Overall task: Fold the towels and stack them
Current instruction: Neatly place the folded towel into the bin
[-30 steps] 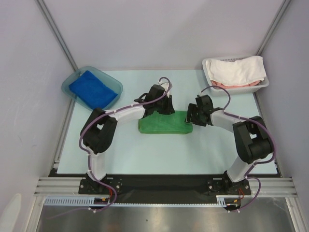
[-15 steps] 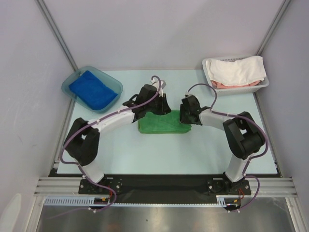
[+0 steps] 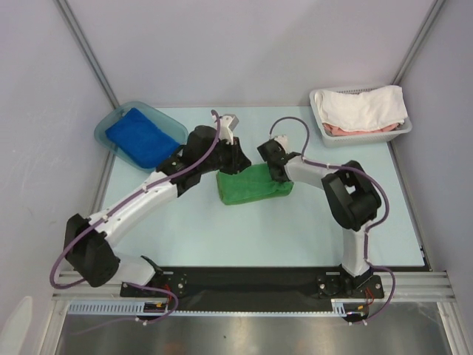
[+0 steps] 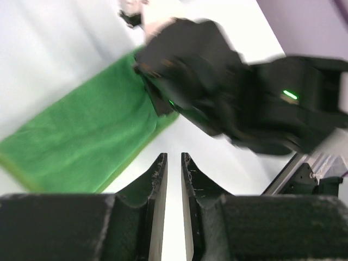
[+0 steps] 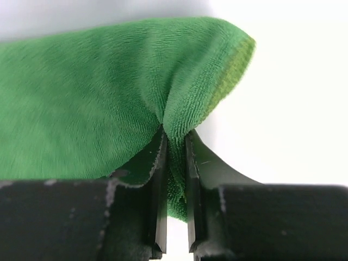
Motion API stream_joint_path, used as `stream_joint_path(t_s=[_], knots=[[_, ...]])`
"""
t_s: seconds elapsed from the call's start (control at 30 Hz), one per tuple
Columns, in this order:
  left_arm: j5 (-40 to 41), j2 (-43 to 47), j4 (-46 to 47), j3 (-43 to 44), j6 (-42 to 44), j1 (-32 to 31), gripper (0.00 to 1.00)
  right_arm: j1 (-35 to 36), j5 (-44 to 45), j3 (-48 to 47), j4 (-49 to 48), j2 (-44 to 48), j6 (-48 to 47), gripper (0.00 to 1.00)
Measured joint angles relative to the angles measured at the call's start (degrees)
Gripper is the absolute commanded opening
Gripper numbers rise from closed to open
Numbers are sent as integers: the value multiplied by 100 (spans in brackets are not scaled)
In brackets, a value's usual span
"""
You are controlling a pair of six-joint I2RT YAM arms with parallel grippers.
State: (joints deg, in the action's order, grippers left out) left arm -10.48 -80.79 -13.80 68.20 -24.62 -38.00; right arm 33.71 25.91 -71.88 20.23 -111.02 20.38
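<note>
Far left, the blue towel sits folded in the clear tub, well apart from the action. Next, the left fingers. Their own wrist view shows them almost pressed together with only a slit of bare desk between them. They grip nothing, and the green towel lies well below their tips.

Mid-desk, that green towel is bunched and skewed. The right fingers are clamped on a pinch of its folded corner. Only the right wrist view proves that, because from above the wrist hides the grip. The overhead view alone gives the whole layout, tub to basket.

Here's the worry: the hold is one-sided. If the right arm lifts or drags while the left is empty, the layers may slide apart and the fold may open. The thin pinch of soft terry could also slip free. The two wrists are close together too, so a clash looks possible.

Far right, the white basket holds a white cloth over a pinkish item. No purple towel shows in any view.
</note>
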Motion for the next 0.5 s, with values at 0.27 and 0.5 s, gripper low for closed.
stream_joint_path(t_s=[0.27, 0.5], knots=[[109, 861, -592, -96, 435, 129, 20, -455, 1725, -1845, 162, -1447, -1681, 0], [107, 1169, -970, -367, 820, 341, 21, -1130, 2361, -3746, -24, -2422, -3101, 0]])
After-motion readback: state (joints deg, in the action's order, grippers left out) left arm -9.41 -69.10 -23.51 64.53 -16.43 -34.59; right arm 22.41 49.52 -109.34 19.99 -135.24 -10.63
